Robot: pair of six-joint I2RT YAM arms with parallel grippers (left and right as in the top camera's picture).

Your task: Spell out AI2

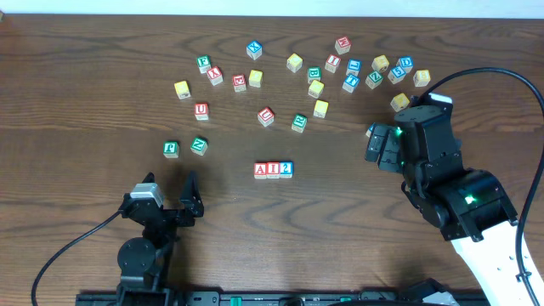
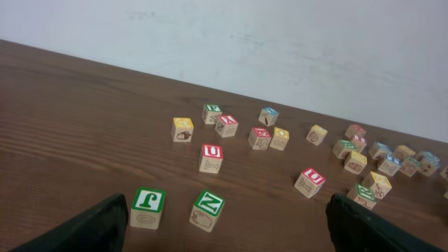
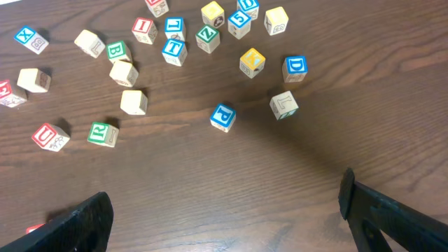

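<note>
AI2 row [image 1: 273, 169] near gaping left claw [image 1: 168, 194]

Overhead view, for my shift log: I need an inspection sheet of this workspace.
Surface: dark wooden table.
Job's things: red A cube, red I cube, blue 2 cube side by side, reading AI2, near centre.
Clutter: loose alphabet cubes scattered at the far side; green J cube and green Z cube nearer the left arm.
End effectors: left end effector open, empty; right end effector open, empty.
Cables: black cable trails from left arm; second black cable arcs over right arm.
Surroundings: pale wall beyond the table's far edge.
</note>
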